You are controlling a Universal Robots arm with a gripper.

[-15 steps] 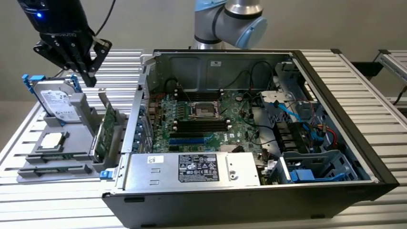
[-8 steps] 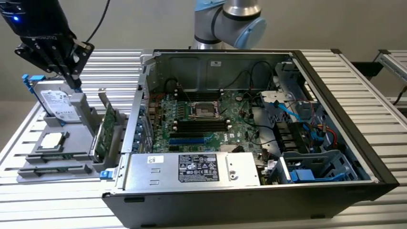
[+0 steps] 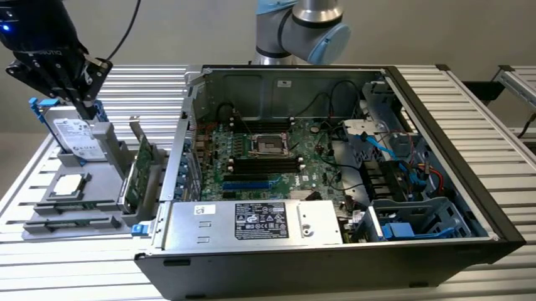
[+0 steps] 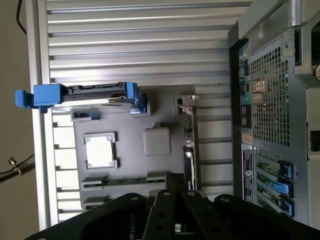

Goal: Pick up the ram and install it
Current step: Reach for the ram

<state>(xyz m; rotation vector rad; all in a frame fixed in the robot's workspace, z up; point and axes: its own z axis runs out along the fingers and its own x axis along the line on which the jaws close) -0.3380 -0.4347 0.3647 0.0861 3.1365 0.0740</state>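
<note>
The ram [image 4: 122, 180], a thin green stick, stands on its long edge in a slot of the grey parts holder [image 4: 130, 122], near the holder's front edge in the exterior view [image 3: 67, 208]. My black gripper [image 3: 85, 108] hangs over the back of that holder, just above the hard drive, at the exterior view's upper left. In the wrist view my gripper [image 4: 176, 188] has its fingers together with nothing between them, well above the ram. The motherboard's black memory slots [image 3: 266, 165] sit inside the open computer case [image 3: 435, 207].
On the holder stand a hard drive in a blue caddy [image 3: 75, 135], a square silver processor [image 3: 69, 185] and an upright green expansion card with a metal bracket [image 3: 142, 166]. The case's wall [image 4: 270, 100] rises right beside the holder. Ribbed aluminium table [image 4: 140, 45] surrounds everything.
</note>
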